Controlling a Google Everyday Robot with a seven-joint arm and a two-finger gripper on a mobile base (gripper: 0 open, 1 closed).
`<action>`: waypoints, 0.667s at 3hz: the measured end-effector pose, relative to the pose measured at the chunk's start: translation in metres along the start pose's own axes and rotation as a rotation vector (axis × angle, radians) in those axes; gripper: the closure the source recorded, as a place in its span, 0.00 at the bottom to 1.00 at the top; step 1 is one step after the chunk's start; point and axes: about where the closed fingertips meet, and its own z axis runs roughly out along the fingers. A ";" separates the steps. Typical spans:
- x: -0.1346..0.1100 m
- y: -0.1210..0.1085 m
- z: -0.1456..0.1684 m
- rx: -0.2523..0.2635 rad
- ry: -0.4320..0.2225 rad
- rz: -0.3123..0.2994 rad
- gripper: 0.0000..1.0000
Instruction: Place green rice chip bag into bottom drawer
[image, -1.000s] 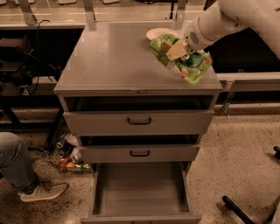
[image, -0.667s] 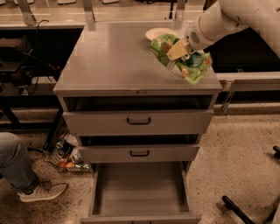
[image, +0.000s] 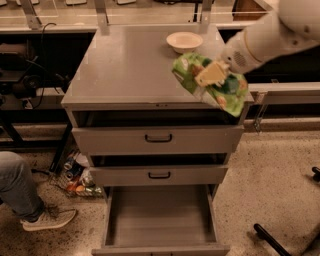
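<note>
Currently the gripper (image: 212, 75), at the frame's upper right, pinches the green rice chip bag (image: 234, 95), which has shifted forward off the bowl (image: 185, 41) to the cabinet top's (image: 130, 70) front edge; the bottom drawer (image: 160, 217) stands open at lower centre, transfer judged under way

- My gripper (image: 212, 75), over the right front corner of the cabinet top (image: 130, 70), pinches the green rice chip bag (image: 234, 95) and hides its middle; the print is blurred.
- My arm (image: 270, 35) is cut off at the top right.
- The front of the bottom drawer (image: 160, 220) is cut by the lower edge.
- The person's leg (image: 17, 192) is cut at the left edge.
- The floor litter (image: 75, 180) is too small to identify.
</note>
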 end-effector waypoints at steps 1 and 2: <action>0.049 0.068 -0.025 -0.183 0.015 -0.077 1.00; 0.090 0.139 -0.015 -0.404 0.074 -0.161 1.00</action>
